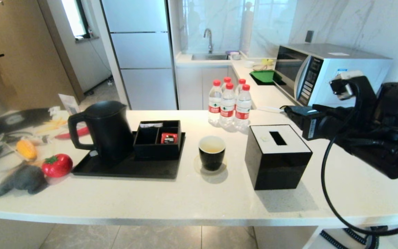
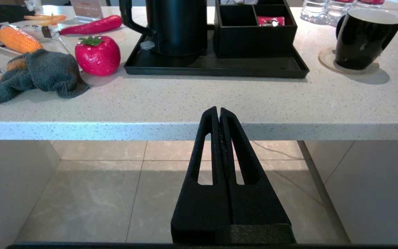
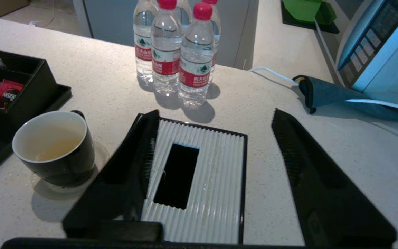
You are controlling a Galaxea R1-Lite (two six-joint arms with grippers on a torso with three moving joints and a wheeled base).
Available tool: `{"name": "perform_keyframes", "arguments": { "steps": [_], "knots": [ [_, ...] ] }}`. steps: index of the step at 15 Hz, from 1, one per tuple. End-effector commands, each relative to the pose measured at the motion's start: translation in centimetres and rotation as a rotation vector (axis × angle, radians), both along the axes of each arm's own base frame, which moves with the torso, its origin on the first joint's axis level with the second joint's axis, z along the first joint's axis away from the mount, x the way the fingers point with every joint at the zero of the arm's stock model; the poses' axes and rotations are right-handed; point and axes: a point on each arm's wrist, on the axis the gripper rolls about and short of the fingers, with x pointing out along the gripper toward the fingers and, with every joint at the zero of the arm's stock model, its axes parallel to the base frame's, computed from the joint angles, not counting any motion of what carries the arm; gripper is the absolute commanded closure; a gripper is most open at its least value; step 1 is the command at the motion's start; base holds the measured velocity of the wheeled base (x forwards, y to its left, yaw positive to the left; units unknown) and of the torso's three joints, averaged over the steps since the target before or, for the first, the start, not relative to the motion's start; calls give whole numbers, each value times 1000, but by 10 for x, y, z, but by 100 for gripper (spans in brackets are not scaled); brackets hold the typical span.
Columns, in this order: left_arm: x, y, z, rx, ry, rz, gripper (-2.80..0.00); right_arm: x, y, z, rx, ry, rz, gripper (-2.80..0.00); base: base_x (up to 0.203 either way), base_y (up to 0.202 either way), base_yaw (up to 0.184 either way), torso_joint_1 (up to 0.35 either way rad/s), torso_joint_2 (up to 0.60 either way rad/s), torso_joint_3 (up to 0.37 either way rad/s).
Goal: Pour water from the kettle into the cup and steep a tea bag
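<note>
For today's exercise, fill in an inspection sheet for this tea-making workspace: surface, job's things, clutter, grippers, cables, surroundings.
Surface: white speckled counter.
Job's things: kettle upright on black tray; cup on a coaster, holding pale yellowish liquid; tea bag not seen.
Clutter: compartment box, five bottles, tissue box, toy food, grey cloth.
Grippers: left gripper above counter level, fingers shut; right gripper above tissue box, fingers open.
Cables: black cable off right arm.
Surroundings: microwave, fridge, sink.

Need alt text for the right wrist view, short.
The right tool, open and empty, hangs above the black tissue box. Beside it the cup holds pale yellowish liquid; five red-capped bottles stand behind.
</note>
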Motion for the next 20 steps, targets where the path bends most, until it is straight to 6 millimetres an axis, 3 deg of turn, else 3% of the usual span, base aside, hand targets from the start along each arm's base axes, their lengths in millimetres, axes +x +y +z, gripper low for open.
{"name": "perform_keyframes", "arguments": {
  "steps": [1,7,12,20],
  "knots": [
    [0,0,0,0,-1,0,0,-8,-4,9,13,-32,-5,0,0,0,0,0,0,0],
    [0,0,0,0,-1,0,0,-21,-15,18,23,-67,-32,0,0,0,0,0,0,0],
    [0,0,0,0,-1,0,0,-41,-44,9,15,-50,-106,0,0,0,0,0,0,0],
    [0,0,0,0,-1,0,0,-109,-85,-29,63,-35,-206,0,0,0,0,0,0,0]
  ]
}}
